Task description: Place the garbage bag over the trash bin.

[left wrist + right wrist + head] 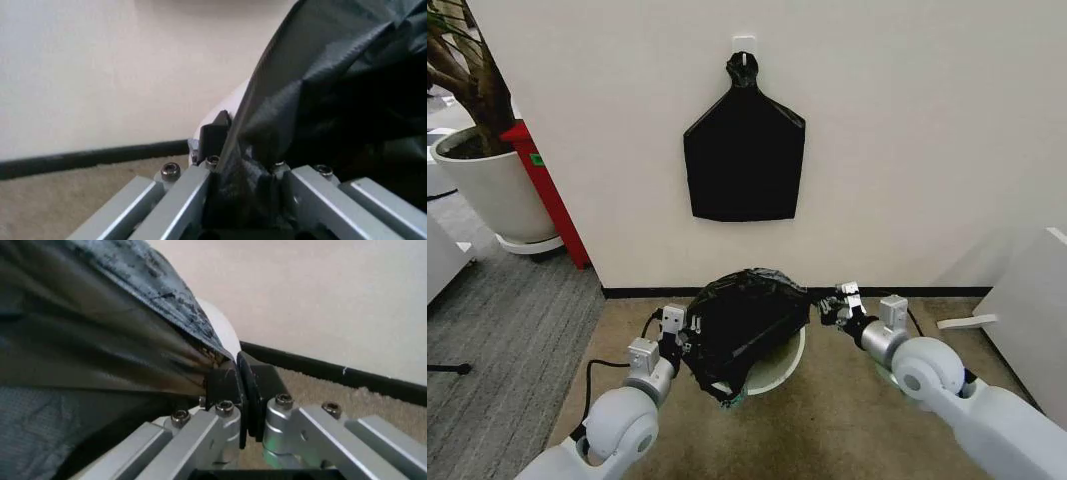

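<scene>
The glossy black garbage bag (749, 315) lies bunched over the top of the cream-white trash bin (784, 375), which stands on the carpet before the wall. Part of the bin's rim shows below the bag on the near right side. My left gripper (691, 332) is at the bag's left edge, shut on the film (320, 100). My right gripper (829, 305) is at the bag's right edge, and its black pads (227, 382) are pressed together on a pinch of bag film (100, 340). The bin's white rim (221, 325) curves just behind that pinch.
A flat black bag bundle (744, 150) hangs from a wall hook above the bin. A large white plant pot (492, 190) and a red panel (549, 195) stand at the far left. A white cabinet (1030, 310) is close on the right.
</scene>
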`<state>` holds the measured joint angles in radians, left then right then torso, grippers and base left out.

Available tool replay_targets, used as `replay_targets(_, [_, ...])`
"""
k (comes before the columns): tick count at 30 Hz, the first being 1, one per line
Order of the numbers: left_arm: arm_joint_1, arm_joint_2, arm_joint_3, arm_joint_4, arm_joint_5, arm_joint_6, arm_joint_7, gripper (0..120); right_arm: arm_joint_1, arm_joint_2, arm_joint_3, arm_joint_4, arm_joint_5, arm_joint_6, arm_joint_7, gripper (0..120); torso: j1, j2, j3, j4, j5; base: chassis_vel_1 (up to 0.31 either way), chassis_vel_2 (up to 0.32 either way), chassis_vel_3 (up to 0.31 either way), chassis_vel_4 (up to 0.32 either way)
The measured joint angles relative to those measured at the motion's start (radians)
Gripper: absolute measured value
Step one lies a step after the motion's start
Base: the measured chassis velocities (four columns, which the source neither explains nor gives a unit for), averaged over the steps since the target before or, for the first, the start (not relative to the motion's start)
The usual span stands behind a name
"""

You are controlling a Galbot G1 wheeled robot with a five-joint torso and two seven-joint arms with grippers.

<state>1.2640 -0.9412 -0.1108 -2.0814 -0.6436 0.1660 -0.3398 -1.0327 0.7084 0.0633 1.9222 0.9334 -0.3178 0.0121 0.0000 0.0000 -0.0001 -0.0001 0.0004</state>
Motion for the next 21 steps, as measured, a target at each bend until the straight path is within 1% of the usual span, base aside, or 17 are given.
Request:
replay_targets(1, [0.001,0.000,-0.002,0.000,-0.019,-0.002,0.000,1,0.000,-0.006,0.001,-0.011,-0.011,0.015,-0.031,0,0.000,0.000,0.000,0.0000,-0.0001,0.000,0.000,0.000,0.000])
replay_targets(2, [0.001,0.000,-0.002,0.000,-0.019,-0.002,0.000,1,0.000,-0.006,0.001,-0.011,-0.011,0.015,-0.031,0,0.000,0.000,0.000,0.0000,-0.0001,0.000,0.000,0.000,0.000])
replay_targets(4, [0.004,-0.001,-0.005,0.000,-0.064,-0.003,0.000,1,0.001,-0.022,0.008,-0.030,-0.036,0.044,-0.111,0,0.000,0.000,0.000,0.0001,-0.0001,0.000,0.000,0.000,0.000])
replay_targets(6, [0.005,-0.001,-0.006,0.003,-0.089,-0.003,-0.003,1,0.003,-0.030,0.014,-0.031,-0.061,0.050,-0.132,0,0.000,0.000,0.000,0.0000,-0.0004,0.000,0.000,0.000,0.000])
replay_targets(8, [0.005,-0.001,-0.008,0.008,-0.126,-0.004,-0.012,1,-0.009,-0.033,0.033,-0.009,-0.045,0.049,-0.100,10,0.000,0.000,0.000,0.0003,-0.0003,0.000,0.000,0.000,0.000])
replay_targets(9, [0.005,-0.001,-0.008,0.008,-0.126,-0.004,-0.012,1,-0.009,-0.033,0.033,-0.009,-0.045,0.049,-0.100,10,0.000,0.000,0.000,0.0003,-0.0003,0.000,0.000,0.000,0.000])
replay_targets(10, [0.003,-0.001,-0.009,0.009,-0.165,-0.002,-0.019,1,-0.027,-0.036,0.061,0.006,-0.011,0.039,-0.084,15,0.000,0.000,0.000,0.0003,-0.0003,0.000,0.000,0.000,0.000])
replay_targets(11, [0.002,-0.001,-0.009,0.009,-0.183,0.000,-0.021,1,-0.036,-0.039,0.077,0.012,0.008,0.032,-0.080,16,0.000,0.000,0.000,0.0001,-0.0004,0.000,0.000,0.000,0.000])
replay_targets(14, [-0.001,0.003,-0.011,0.019,-0.225,0.007,-0.022,1,-0.061,-0.051,0.127,0.023,0.083,0.020,-0.065,29,0.000,0.000,0.000,-0.0001,-0.0003,0.000,0.000,0.000,0.000])
replay_targets(15, [-0.002,0.004,-0.012,0.028,-0.228,0.007,-0.020,1,-0.065,-0.055,0.145,0.025,0.118,0.015,-0.060,34,0.000,0.000,0.000,0.0000,-0.0003,0.000,0.000,0.000,0.000])
replay_targets(16, [-0.002,0.004,-0.012,0.028,-0.228,0.007,-0.020,1,-0.065,-0.055,0.145,0.025,0.118,0.015,-0.060,34,0.000,0.000,0.000,0.0000,-0.0003,0.000,0.000,0.000,0.000])
replay_targets(17, [-0.002,0.005,-0.012,0.034,-0.228,0.007,-0.018,1,-0.067,-0.058,0.158,0.028,0.150,0.010,-0.051,38,0.000,0.000,0.000,0.0000,-0.0005,0.000,0.000,0.000,0.000])
replay_targets(19, [-0.003,0.005,-0.012,0.047,-0.229,0.005,-0.010,1,-0.068,-0.062,0.183,0.036,0.235,-0.005,-0.023,46,0.000,0.000,0.000,0.0000,-0.0005,0.000,0.000,0.000,0.000])
replay_targets(21, [-0.008,0.005,-0.008,0.058,-0.229,0.000,-0.005,1,-0.064,-0.063,0.197,0.039,0.305,-0.025,-0.003,56,0.000,0.000,0.000,0.0001,-0.0005,0.000,0.000,0.000,0.000])
